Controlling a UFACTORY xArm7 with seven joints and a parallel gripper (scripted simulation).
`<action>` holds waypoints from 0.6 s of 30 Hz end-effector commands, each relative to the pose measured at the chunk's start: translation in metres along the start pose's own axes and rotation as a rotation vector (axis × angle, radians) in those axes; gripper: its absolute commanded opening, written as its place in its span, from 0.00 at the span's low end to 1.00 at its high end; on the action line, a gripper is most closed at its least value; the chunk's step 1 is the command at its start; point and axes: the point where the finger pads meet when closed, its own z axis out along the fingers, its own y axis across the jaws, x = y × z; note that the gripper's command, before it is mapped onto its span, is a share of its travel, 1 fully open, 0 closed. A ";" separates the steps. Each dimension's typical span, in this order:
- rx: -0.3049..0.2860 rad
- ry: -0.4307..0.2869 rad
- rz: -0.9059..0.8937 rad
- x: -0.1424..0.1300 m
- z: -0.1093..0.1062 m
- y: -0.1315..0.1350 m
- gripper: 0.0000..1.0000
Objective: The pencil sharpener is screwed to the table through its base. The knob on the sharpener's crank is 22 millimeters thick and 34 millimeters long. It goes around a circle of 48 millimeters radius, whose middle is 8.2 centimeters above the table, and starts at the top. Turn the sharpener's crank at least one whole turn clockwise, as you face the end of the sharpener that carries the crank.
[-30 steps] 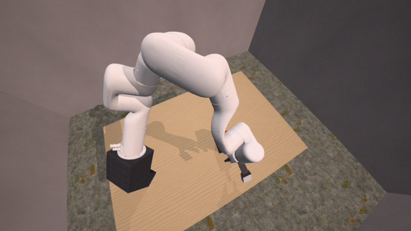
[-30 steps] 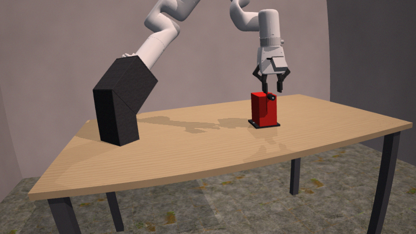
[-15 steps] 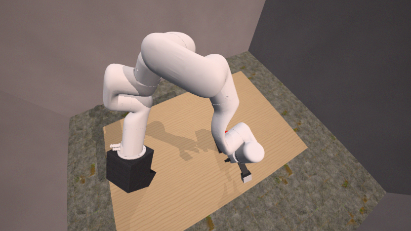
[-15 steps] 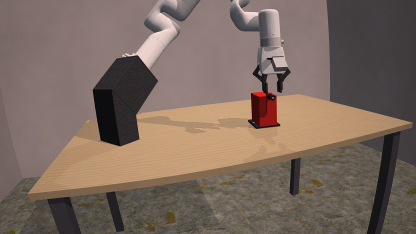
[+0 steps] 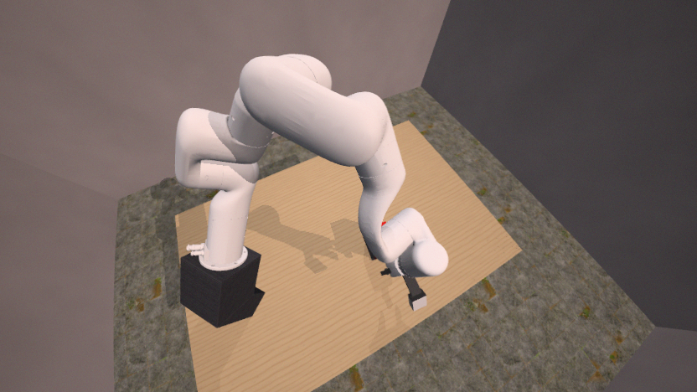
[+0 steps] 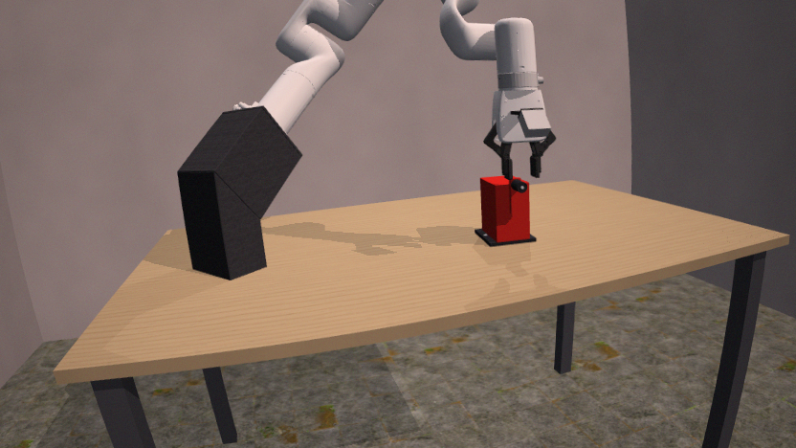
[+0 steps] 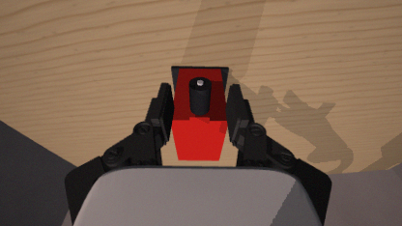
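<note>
The red pencil sharpener [image 6: 504, 214] stands upright on its black base on the wooden table. Its black crank knob [image 6: 519, 186] sits at the top of its circle, sticking out from the sharpener's end. In the wrist view the knob [image 7: 199, 96] lies between my fingers with a clear gap on each side. My gripper [image 6: 520, 167] points straight down just above the knob, open, with fingertips at about the knob's height or slightly above. In the top view the arm hides the sharpener except for a red sliver [image 5: 384, 223].
The arm's black base block [image 6: 231, 189] stands at the table's left rear. The table edge [image 6: 668, 267] runs to the right of the sharpener.
</note>
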 end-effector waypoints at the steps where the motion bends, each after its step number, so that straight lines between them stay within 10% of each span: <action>1: 0.002 0.004 0.001 0.002 0.000 -0.001 0.54; 18: 0.002 0.004 0.001 0.002 0.013 -0.001 0.54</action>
